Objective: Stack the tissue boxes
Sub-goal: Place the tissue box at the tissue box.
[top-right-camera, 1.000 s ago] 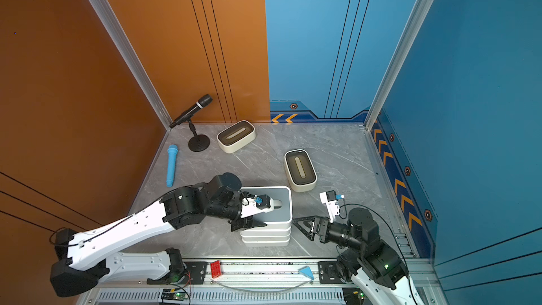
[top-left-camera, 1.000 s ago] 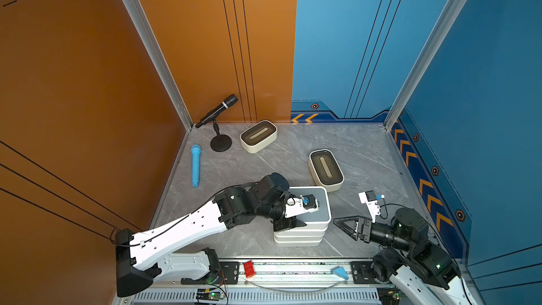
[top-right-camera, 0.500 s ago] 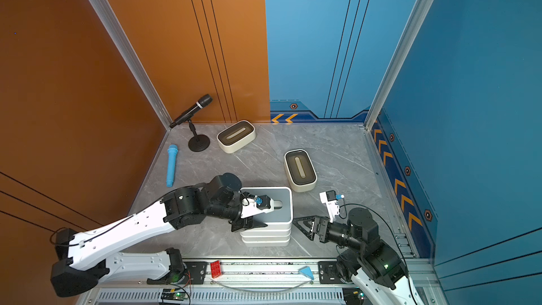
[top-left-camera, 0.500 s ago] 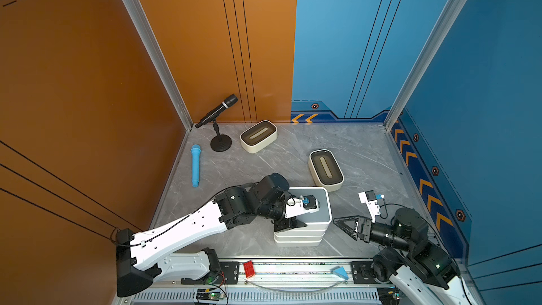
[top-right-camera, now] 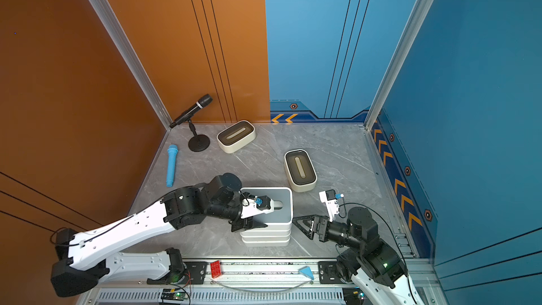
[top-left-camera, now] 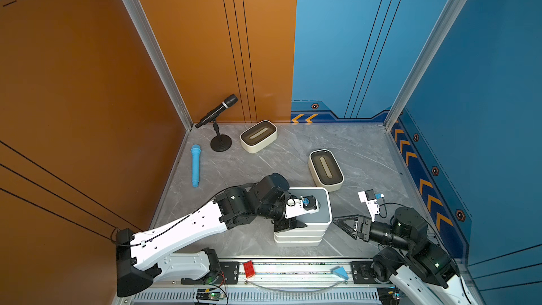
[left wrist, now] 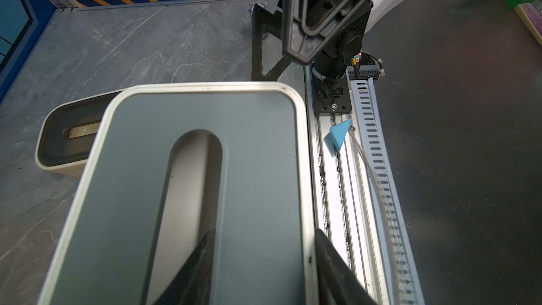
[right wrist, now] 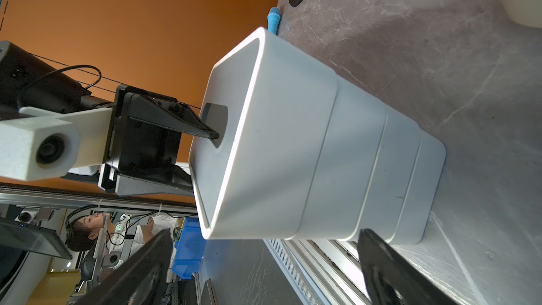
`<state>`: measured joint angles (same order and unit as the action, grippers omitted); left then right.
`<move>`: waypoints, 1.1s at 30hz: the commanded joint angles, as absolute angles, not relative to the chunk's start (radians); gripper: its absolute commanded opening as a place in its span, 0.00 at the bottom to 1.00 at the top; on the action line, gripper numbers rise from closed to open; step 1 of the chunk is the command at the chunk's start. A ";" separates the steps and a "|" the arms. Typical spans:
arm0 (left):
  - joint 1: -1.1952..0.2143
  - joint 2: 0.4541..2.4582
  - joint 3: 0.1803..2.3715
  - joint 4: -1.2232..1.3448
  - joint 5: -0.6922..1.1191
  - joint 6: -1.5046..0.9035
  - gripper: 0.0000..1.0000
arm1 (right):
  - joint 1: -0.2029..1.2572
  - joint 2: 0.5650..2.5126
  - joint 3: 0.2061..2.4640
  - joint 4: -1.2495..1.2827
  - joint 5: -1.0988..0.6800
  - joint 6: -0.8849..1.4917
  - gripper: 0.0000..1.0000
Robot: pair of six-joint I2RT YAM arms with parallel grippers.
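Several white tissue boxes point(top-left-camera: 299, 237) stand nested in a stack near the front edge. The top tissue box point(top-left-camera: 322, 200) has a grey slotted lid point(left wrist: 258, 156). My left gripper point(top-left-camera: 311, 215) point(left wrist: 265, 230) is shut on it, with one finger in the slot and the other outside the front wall. Just right of the stack point(right wrist: 352, 156), my right gripper point(top-left-camera: 337, 221) point(right wrist: 264, 231) stands open, level with the stack's side and touching nothing. Two cream tissue boxes with dark brown lids lie apart: one mid-table point(top-left-camera: 326, 169), one at the back point(top-left-camera: 258, 136).
A black microphone on a stand point(top-left-camera: 218, 112) is in the back left corner. A blue microphone point(top-left-camera: 195, 165) lies along the left wall. A red brick point(top-left-camera: 249, 268) and a blue wedge point(top-left-camera: 340, 272) sit on the front rail. Walls close in three sides.
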<state>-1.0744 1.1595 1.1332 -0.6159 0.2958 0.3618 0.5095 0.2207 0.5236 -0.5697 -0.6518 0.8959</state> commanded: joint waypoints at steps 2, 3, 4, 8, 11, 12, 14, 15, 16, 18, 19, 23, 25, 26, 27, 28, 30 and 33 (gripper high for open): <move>-1.077 1.157 1.136 -0.595 0.340 0.374 0.42 | 0.505 0.232 0.511 -0.538 -0.664 0.900 1.00; -1.077 1.157 1.136 -0.595 0.342 0.374 0.42 | 0.505 0.232 0.511 -0.538 -0.664 0.899 1.00; -1.077 1.157 1.137 -0.594 0.341 0.374 0.42 | 0.504 0.233 0.511 -0.538 -0.663 0.900 1.00; -1.077 1.157 1.141 -0.598 0.346 0.377 0.43 | 0.505 0.233 0.511 -0.541 -0.664 0.900 1.00; -1.077 1.161 1.139 -0.598 0.347 0.378 0.43 | 0.504 0.230 0.514 -0.545 -0.664 0.899 1.00; -1.077 1.162 1.139 -0.598 0.347 0.379 0.43 | 0.504 0.229 0.511 -0.545 -0.664 0.897 1.00; -1.077 1.163 1.138 -0.598 0.345 0.379 0.43 | 0.505 0.234 0.510 -0.542 -0.663 0.897 1.00; -1.077 1.161 1.137 -0.598 0.343 0.379 0.43 | 0.505 0.236 0.509 -0.540 -0.663 0.897 1.00; -1.077 1.160 1.135 -0.598 0.341 0.379 0.43 | 0.504 0.240 0.511 -0.538 -0.666 0.896 1.00; -1.077 1.158 1.131 -0.598 0.333 0.379 0.45 | 0.504 0.242 0.512 -0.537 -0.666 0.896 1.00; -1.077 1.157 1.130 -0.598 0.331 0.379 0.46 | 0.505 0.242 0.515 -0.537 -0.666 0.896 1.00; -1.077 1.151 1.124 -0.597 0.331 0.380 0.51 | 0.504 0.241 0.513 -0.538 -0.667 0.894 1.00; -1.076 1.150 1.125 -0.597 0.329 0.380 0.52 | 0.504 0.241 0.513 -0.540 -0.666 0.894 1.00; -1.076 1.149 1.125 -0.598 0.328 0.382 0.52 | 0.505 0.241 0.512 -0.540 -0.666 0.894 1.00; -1.077 1.149 1.125 -0.598 0.327 0.383 0.52 | 0.504 0.242 0.512 -0.540 -0.664 0.894 1.00; -1.076 1.149 1.124 -0.598 0.327 0.385 0.53 | 0.503 0.242 0.512 -0.540 -0.664 0.893 1.00; -1.077 1.147 1.125 -0.597 0.327 0.385 0.53 | 0.505 0.243 0.514 -0.538 -0.664 0.893 1.00; -1.077 1.149 1.124 -0.598 0.327 0.387 0.53 | 0.504 0.246 0.512 -0.536 -0.664 0.893 1.00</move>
